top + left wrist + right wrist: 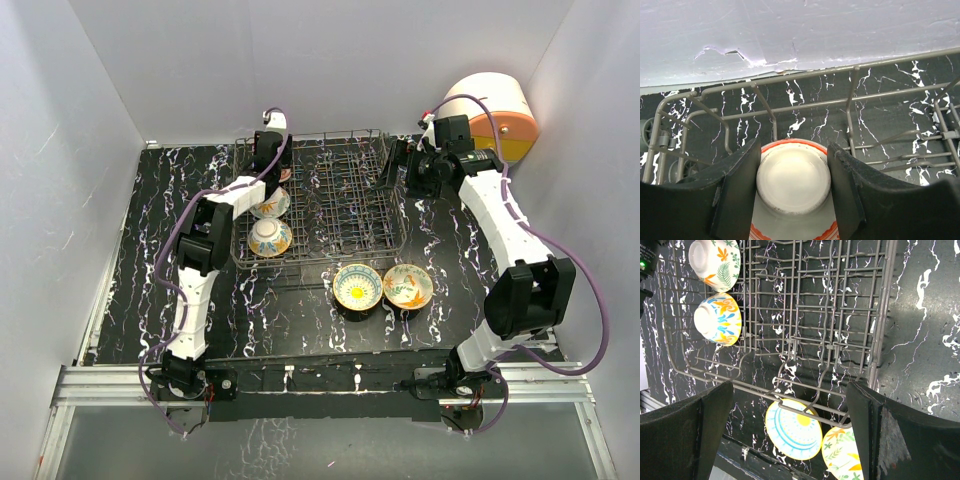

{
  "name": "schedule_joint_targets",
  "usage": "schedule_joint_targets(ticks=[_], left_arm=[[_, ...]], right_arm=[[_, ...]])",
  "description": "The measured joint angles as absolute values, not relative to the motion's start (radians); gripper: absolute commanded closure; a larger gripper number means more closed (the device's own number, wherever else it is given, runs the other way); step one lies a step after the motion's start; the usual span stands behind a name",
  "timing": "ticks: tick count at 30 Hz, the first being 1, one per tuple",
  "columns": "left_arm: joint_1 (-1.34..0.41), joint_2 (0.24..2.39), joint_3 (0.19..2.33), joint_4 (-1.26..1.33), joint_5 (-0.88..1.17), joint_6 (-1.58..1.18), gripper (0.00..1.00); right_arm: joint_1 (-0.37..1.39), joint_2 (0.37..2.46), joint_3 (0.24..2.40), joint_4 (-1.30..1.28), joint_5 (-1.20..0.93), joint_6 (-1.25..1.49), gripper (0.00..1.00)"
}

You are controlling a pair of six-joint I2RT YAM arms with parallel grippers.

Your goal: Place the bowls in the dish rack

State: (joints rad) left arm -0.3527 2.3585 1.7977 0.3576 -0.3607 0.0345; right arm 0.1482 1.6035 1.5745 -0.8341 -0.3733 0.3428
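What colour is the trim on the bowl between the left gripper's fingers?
Red-orange bands on a white bowl, clearest in the left wrist view.

White arms [190, 300], black joints, purple cables [598, 290].

From the left wrist, the red-rimmed bowl [794, 182] shows only its pale underside. Its painted inside faces away, and its near part runs off the bottom edge between the left fingers [735, 195]. From above, the left arm [215, 215] hides nearly all of it. From the right wrist, the cream-green bowl [842, 455] is cut by the bottom edge and partly behind the right fingers [900, 440]. The top edge clips the orange-green bowl [715, 257].
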Motion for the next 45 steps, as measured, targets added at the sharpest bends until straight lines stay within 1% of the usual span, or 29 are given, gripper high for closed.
schedule_joint_targets(ticks=[8, 15, 31, 36, 45], left_arm=[[-0.353, 2.342, 1.733, 0.466, -0.361, 0.035, 1.00], [-0.353, 2.321, 1.700, 0.498, -0.363, 0.033, 1.00], [-0.353, 2.308, 1.671, 0.576, -0.364, 0.044, 1.00], [-0.352, 2.312, 1.668, 0.648, -0.363, 0.053, 1.00], [-0.347, 2.329, 1.634, 0.687, -0.360, -0.007, 1.00]], right_arm=[[0.148, 1.612, 1.575, -0.834, -0.374, 0.343, 0.01], [0.148, 1.617, 1.575, -0.834, -0.376, 0.343, 0.01], [0.148, 1.628, 1.575, -0.833, -0.393, 0.346, 0.01], [0.148, 1.631, 1.575, -0.832, -0.394, 0.346, 0.01], [0.148, 1.632, 1.574, -0.832, -0.393, 0.346, 0.01]])
